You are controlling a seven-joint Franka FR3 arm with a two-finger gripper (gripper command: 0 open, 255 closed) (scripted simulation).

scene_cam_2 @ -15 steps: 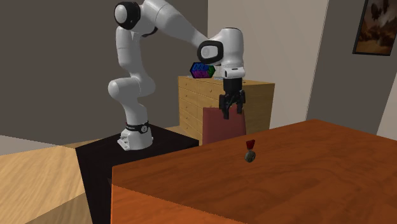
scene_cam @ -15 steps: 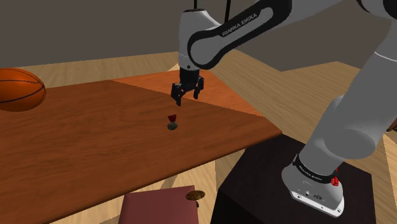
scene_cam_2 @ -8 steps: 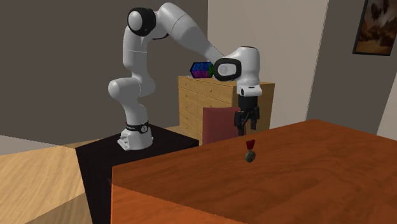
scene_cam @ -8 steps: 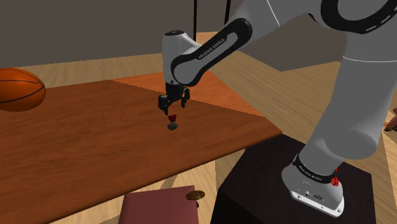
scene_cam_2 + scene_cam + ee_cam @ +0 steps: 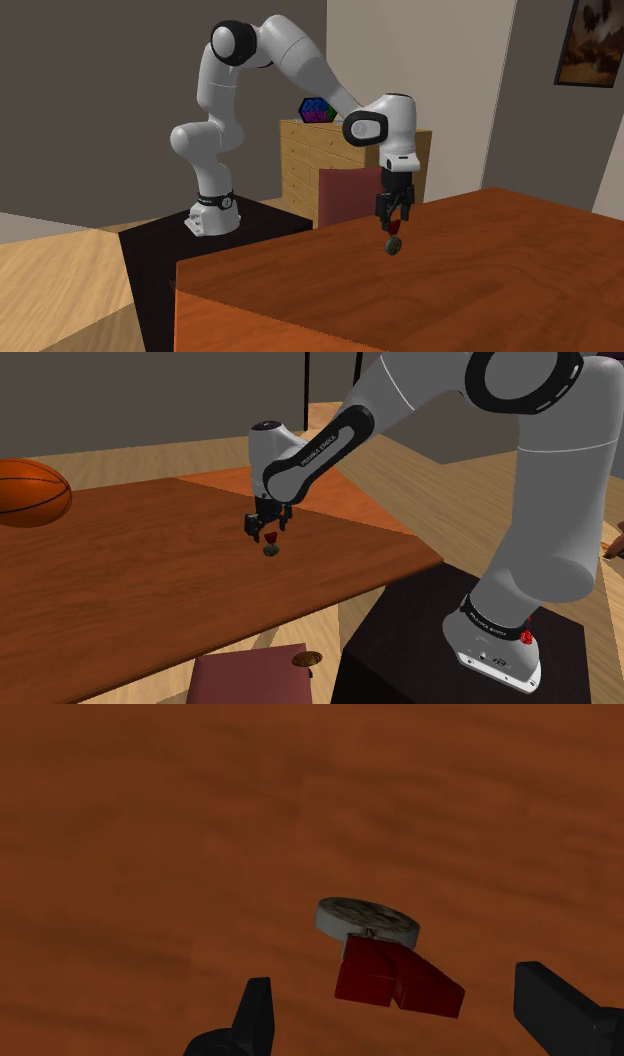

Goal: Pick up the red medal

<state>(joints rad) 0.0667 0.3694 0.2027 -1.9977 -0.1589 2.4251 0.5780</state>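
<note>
We see a basketball (image 5: 30, 492) on the wooden table (image 5: 120, 587), a dark red chair (image 5: 345, 195), a dresser (image 5: 303, 165) — atop it, perhaps a multicoloured toy (image 5: 317, 109)

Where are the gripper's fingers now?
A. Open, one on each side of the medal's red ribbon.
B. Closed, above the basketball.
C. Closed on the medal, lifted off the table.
A: the fingers of the gripper stand apart, with the medal between them, untouched.

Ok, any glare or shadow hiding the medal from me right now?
Wrist view: no glare; the medal, red ribbon and pale disc, stands out clearly against the brown table. Shoulder view: it reads dark beneath the tool; the brighter orange patch lies farther back. Second exterior view: evenly lit, medal dark.
</note>
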